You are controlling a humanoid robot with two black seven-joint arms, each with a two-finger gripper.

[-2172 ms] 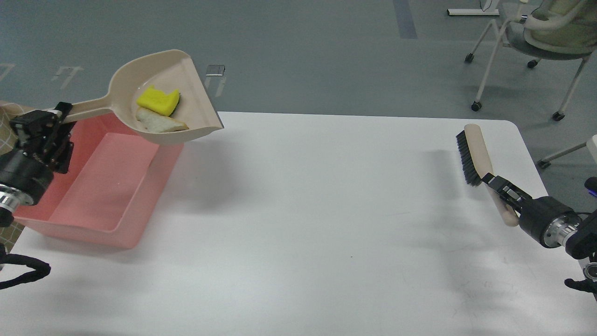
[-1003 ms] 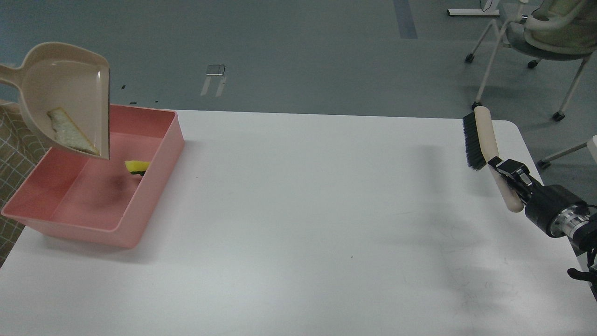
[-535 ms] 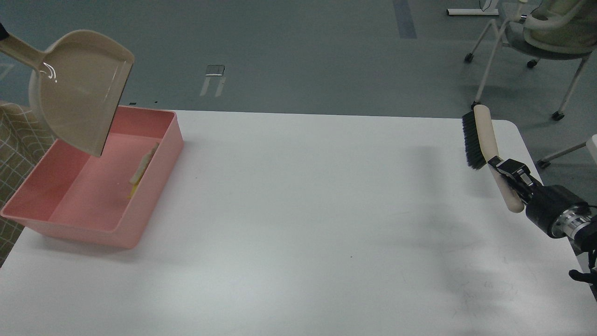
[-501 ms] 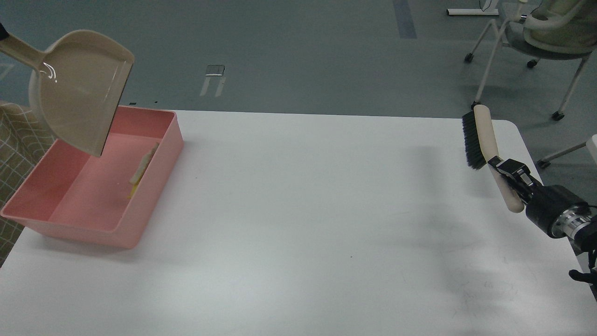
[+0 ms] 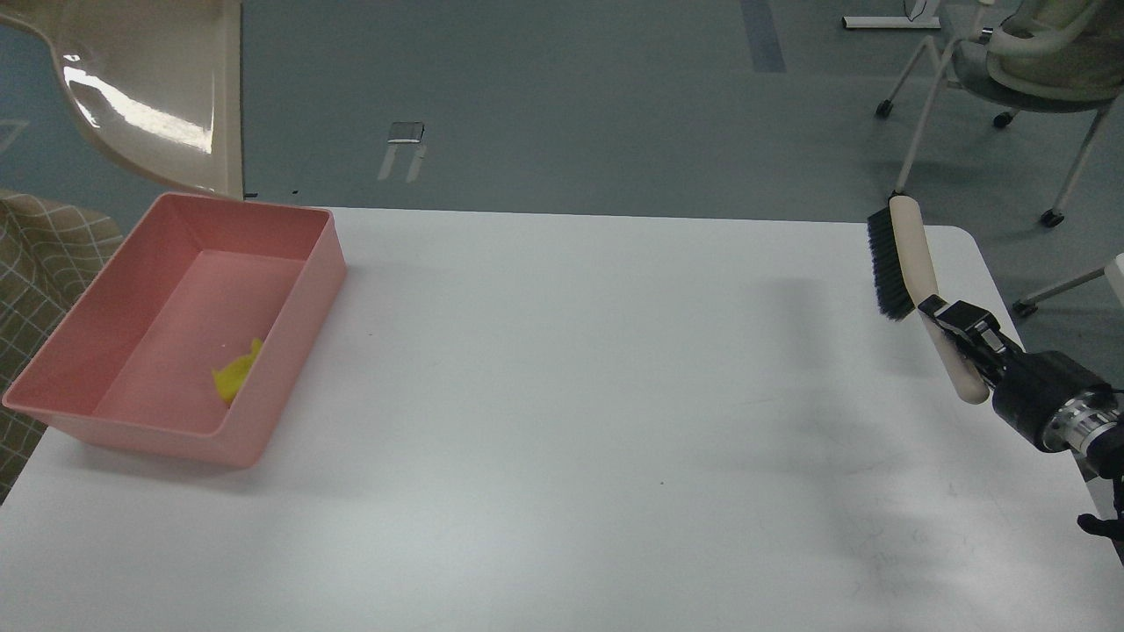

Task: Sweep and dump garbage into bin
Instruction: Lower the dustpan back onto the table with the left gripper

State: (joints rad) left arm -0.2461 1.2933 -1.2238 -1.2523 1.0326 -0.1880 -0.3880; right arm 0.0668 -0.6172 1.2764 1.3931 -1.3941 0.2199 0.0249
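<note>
**Yellow scrap lies in pink bin as dustpan hangs above**

The pink bin [image 5: 114, 290] sits at the far-left part of the white table [image 5: 571, 421], its long side angled away from the robot. Inside it, the yellow sponge chunk [image 5: 234, 377] rests on the bin floor, tight against the right-hand wall & toward the near end. The whitish slice can't be made out in the head view; only yellow shows in the tub.

Above the bin's far-left corner, at top left of the pic, the beige dustpan [image 5: 149, 88] is held high w/ its pan tipped; light glints off its inner face, and no load shows in the visible part. Its handle & whatever holds it run out of the pic, so the left pincer isn't visible.

At the table's right edge the right gripper [image 5: 957, 326] is pinching the handle of the beige brush [image 5: 909, 254], fingers clamped on the handle's lower part. The brush points away from the robot, black bristles [image 5: 882, 272] facing left, raised off the tabletop and casting a faint shadow to its left. Well apart from the bin, w/ bare table between.

Beyond the table: grey floor, a wheeled chair [image 5: 1010, 70] at top right, checked fabric [image 5: 44, 254] at far left beside the bin
</note>
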